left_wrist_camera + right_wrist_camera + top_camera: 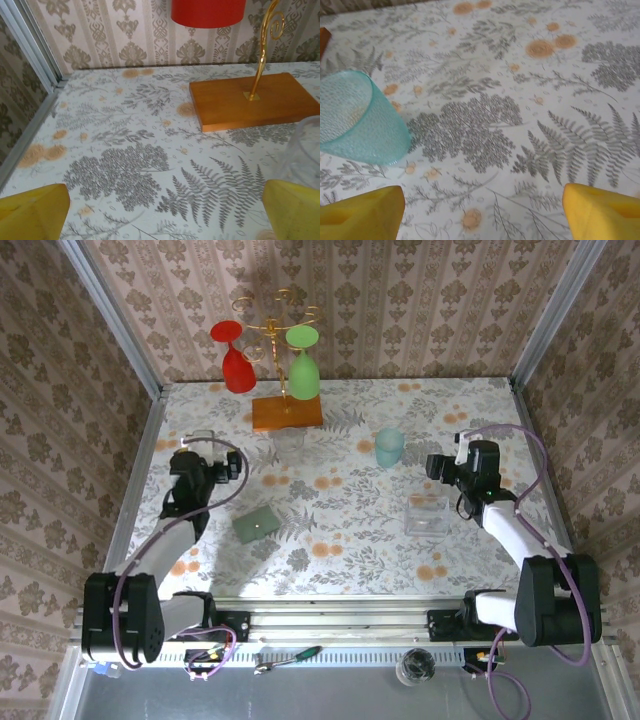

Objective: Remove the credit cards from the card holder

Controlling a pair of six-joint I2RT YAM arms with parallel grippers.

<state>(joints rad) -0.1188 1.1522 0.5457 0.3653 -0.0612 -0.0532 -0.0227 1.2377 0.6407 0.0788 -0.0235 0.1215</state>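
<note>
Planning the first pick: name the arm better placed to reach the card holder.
Left. The closed card holder lies nearer the open, empty left gripper; the right gripper is farther off, by the clear box.

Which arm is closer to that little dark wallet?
Left. The left gripper sits beyond the card holder, to its left; the right gripper is far right, beside the teal cup.

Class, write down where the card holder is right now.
In the top view, the card holder lies flat left of centre on the table, just right of the left arm and nearer the robot than the wooden base.
</note>
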